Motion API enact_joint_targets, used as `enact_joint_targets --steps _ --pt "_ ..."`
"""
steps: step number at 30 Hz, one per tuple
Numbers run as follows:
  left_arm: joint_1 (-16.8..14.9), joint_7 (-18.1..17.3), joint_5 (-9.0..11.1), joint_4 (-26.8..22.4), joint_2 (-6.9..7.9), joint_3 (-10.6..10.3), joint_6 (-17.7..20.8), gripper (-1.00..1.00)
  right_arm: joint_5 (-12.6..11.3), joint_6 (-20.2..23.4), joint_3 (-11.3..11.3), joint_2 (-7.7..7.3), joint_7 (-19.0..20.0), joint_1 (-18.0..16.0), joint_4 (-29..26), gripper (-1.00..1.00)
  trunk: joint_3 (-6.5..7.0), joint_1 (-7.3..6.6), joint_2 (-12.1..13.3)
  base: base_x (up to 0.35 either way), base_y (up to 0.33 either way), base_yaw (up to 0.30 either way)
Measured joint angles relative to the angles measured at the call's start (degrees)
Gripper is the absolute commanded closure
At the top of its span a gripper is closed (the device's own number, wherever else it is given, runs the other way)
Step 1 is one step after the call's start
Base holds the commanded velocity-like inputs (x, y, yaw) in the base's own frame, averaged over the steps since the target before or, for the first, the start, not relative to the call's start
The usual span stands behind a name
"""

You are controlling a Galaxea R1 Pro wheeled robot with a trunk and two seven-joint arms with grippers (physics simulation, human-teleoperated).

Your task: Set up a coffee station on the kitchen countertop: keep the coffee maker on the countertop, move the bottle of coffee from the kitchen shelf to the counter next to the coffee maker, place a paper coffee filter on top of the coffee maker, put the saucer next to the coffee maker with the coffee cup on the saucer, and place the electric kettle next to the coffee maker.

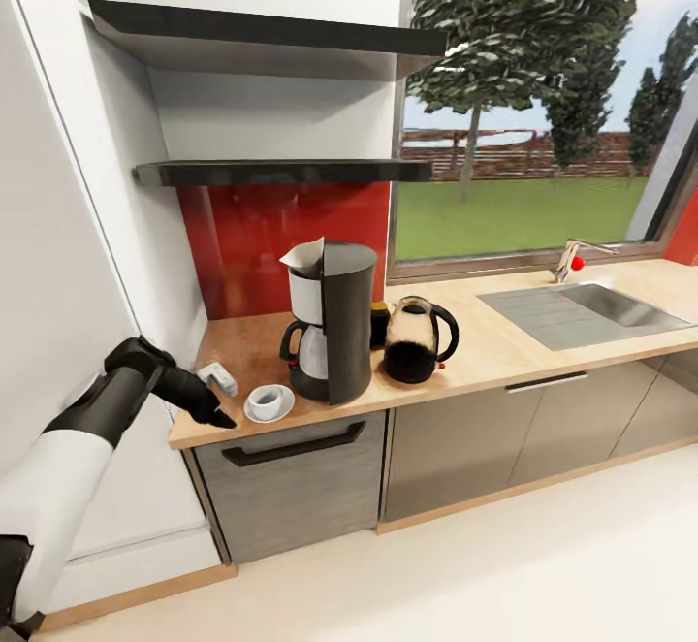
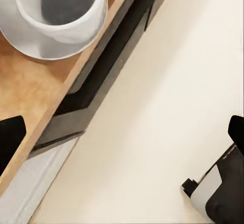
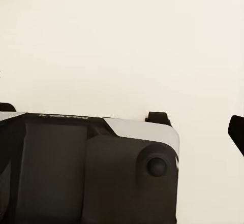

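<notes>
The coffee maker [image 1: 330,324] stands on the kitchen countertop [image 1: 504,351] with the paper coffee filter [image 1: 302,256] on its top. Behind its right side peeks the bottle of coffee [image 1: 380,324], and the electric kettle [image 1: 419,339] stands just right of that. In front and to the left, the coffee cup [image 1: 265,398] [image 2: 61,5] sits on the saucer [image 1: 270,411] [image 2: 28,43]. My left gripper [image 1: 218,398] [image 2: 122,132] is open at the counter's front left corner, just left of the saucer, holding nothing. My right gripper [image 3: 122,132] looks open over the floor and my own base [image 3: 86,168]. The kitchen shelf [image 1: 281,172] is bare.
A thicker dark shelf [image 1: 262,41] hangs above. An inset steel sink [image 1: 582,312] with a faucet [image 1: 572,259] lies at the counter's right, under a window. A white wall [image 1: 58,235] closes in on the left. Grey cabinet fronts [image 1: 291,487] stand over a pale floor [image 1: 485,584].
</notes>
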Motion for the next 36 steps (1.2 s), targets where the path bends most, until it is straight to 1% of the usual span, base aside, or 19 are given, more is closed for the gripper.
enact_joint_targets --steps 2,3,9,17,21,26,30,32,34,35,36 --pt "2.1 0.0 0.3 0.0 0.09 0.0 -1.2 -1.00 0.0 0.0 0.0 0.02 0.0 0.0 0.0 -1.00 0.01 0.00 0.0 0.000 0.000 0.000" --pt "2.4 0.0 0.4 0.0 0.11 0.0 -1.3 -1.00 0.0 0.0 0.0 0.02 0.0 0.0 0.0 -1.00 0.01 0.00 0.0 0.000 0.000 0.000" --pt "6.9 -0.1 0.5 0.0 0.19 0.1 -1.8 -1.00 0.0 0.0 0.0 0.03 0.0 0.0 0.0 -1.00 0.01 0.00 0.0 0.000 0.000 0.000" --pt "10.7 0.0 0.6 -0.1 0.19 0.1 -2.0 -1.00 0.0 0.0 0.0 0.09 0.0 0.0 0.0 -1.00 0.01 0.00 0.0 0.000 0.000 0.000" --pt "11.8 0.0 0.7 -0.1 0.19 0.0 -2.0 -1.00 0.1 0.0 0.0 0.11 0.0 0.0 0.0 -1.00 0.01 0.00 0.0 0.000 0.000 0.000" --pt "14.1 0.0 0.6 0.0 0.20 0.0 -2.5 -1.00 0.1 0.0 0.0 0.12 0.0 0.0 0.0 -1.00 0.01 0.00 0.0 0.000 0.000 0.000" --pt "17.1 0.4 0.5 0.4 0.19 0.1 -6.2 -1.00 0.1 0.0 0.0 0.12 0.0 0.0 0.0 -1.00 0.00 0.00 0.0 0.000 0.000 0.000" --pt "18.4 0.6 0.5 0.6 0.19 0.1 -7.3 -1.00 0.1 0.0 0.0 0.12 0.0 0.0 0.0 -1.00 0.00 0.00 0.0 0.000 0.000 0.000" --pt "20.9 0.8 0.5 0.8 0.19 0.1 -8.2 -1.00 0.1 0.0 0.0 0.12 0.0 0.0 0.0 -1.00 0.00 0.00 0.0 0.000 0.000 0.000" --pt "22.9 0.9 0.5 1.0 0.19 0.1 -8.7 -1.00 0.1 0.0 0.0 0.12 0.0 0.0 0.0 -1.00 -0.01 0.00 0.0 0.000 0.000 0.000" --pt "24.1 1.1 0.5 1.0 0.19 0.1 -9.2 -1.00 0.1 0.0 0.0 0.12 0.0 0.0 0.0 -1.00 0.00 0.00 0.0 0.000 0.000 0.000"
